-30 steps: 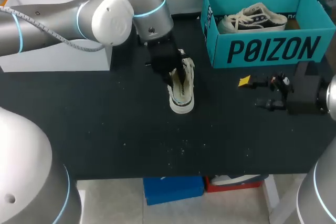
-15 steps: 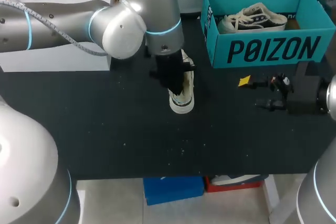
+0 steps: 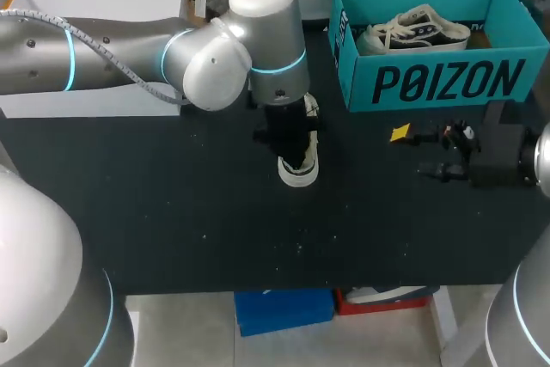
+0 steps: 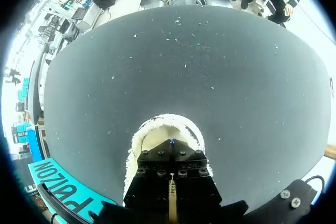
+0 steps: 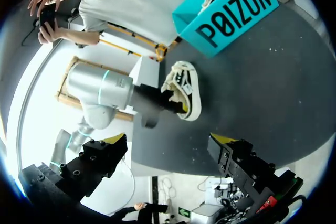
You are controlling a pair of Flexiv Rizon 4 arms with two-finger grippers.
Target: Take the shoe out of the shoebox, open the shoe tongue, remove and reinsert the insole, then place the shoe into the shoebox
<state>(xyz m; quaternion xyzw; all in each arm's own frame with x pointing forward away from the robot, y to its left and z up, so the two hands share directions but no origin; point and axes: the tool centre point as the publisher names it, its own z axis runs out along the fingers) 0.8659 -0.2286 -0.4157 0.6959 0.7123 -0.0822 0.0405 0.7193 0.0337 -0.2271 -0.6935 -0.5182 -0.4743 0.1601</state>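
Head view: shoe (image 3: 299, 168) directly beneath left pincer (image 3: 290, 145), on worktop (image 3: 172, 204); shoebox (image 3: 447, 83) beyond right pincer (image 3: 414, 152). Left wrist view: shoe opening under left pincer; spread not discernible. Right wrist view: right pincer wide, empty, shoe ahead.

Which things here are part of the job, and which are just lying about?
In use: shoe, teal shoebox, left gripper at the shoe.
Lying about: second shoe in the box, white box, right gripper, open, off to the side.

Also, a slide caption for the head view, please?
Left gripper over the white shoe on the black table; a second shoe lies in the teal shoebox.
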